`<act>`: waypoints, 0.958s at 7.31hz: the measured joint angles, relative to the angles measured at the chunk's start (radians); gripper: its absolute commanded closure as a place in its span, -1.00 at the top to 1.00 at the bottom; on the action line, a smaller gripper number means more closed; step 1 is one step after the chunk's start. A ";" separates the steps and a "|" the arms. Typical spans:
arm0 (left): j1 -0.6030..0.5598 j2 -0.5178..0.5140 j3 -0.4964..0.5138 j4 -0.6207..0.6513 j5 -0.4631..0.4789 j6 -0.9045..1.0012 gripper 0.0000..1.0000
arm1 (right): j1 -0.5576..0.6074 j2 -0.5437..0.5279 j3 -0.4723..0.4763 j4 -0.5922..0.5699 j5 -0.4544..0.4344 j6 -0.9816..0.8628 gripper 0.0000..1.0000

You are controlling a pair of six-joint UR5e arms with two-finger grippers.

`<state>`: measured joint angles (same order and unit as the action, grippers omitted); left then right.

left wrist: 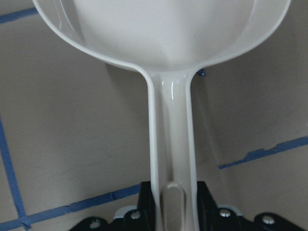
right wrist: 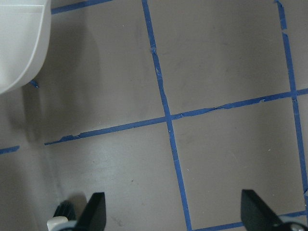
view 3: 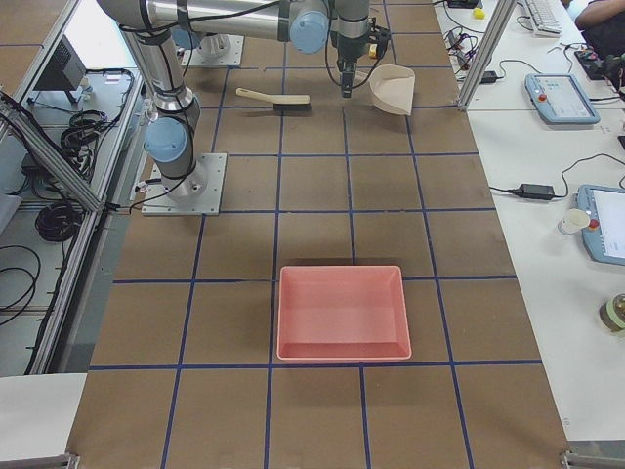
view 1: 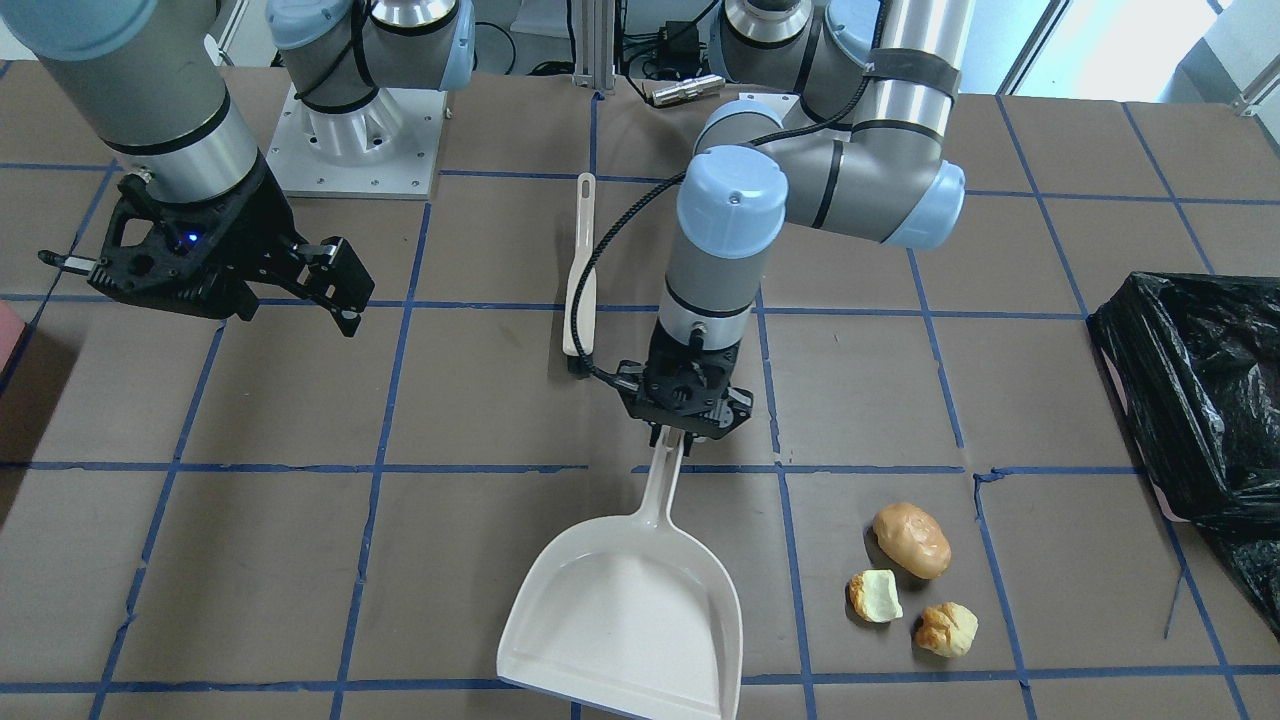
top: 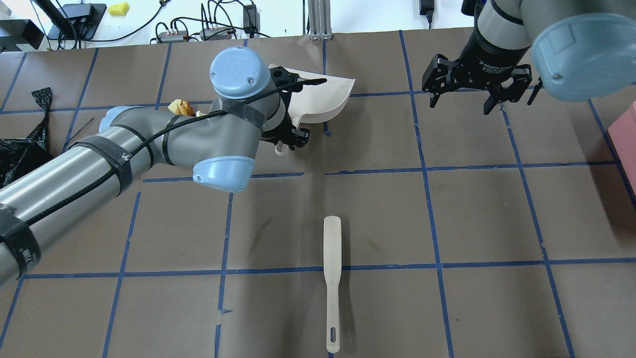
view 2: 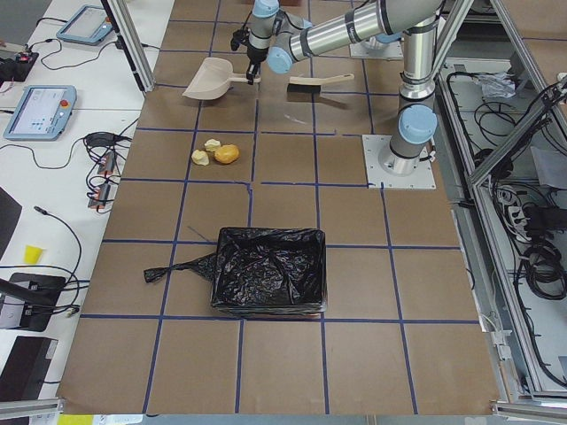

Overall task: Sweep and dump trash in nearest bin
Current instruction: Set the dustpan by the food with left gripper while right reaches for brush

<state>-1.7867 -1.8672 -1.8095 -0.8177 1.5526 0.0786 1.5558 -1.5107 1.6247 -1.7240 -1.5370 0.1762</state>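
- The handle of the dustpan is clamped by the left gripper.
- The right gripper is held aloft, fingers apart (nothing between them).
- The trash is seen on the table between dustpan and bin.

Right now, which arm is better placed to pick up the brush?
Right. The right gripper hangs open and empty, while the left gripper is shut on the dustpan by its handle. The brush lies untouched on the table between the two grippers.
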 measured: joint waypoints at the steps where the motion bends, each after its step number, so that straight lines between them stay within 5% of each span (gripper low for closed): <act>1: 0.066 0.043 0.000 -0.047 -0.004 0.120 -1.00 | 0.002 -0.008 0.026 -0.003 0.001 0.004 1.00; 7: 0.527 0.182 0.024 -0.337 0.001 0.837 -1.00 | 0.242 -0.023 0.178 -0.036 0.027 0.200 1.00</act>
<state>-1.2601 -1.6855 -1.7853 -1.1546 1.5537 0.9159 1.7978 -1.5341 1.8028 -1.7604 -1.5102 0.3766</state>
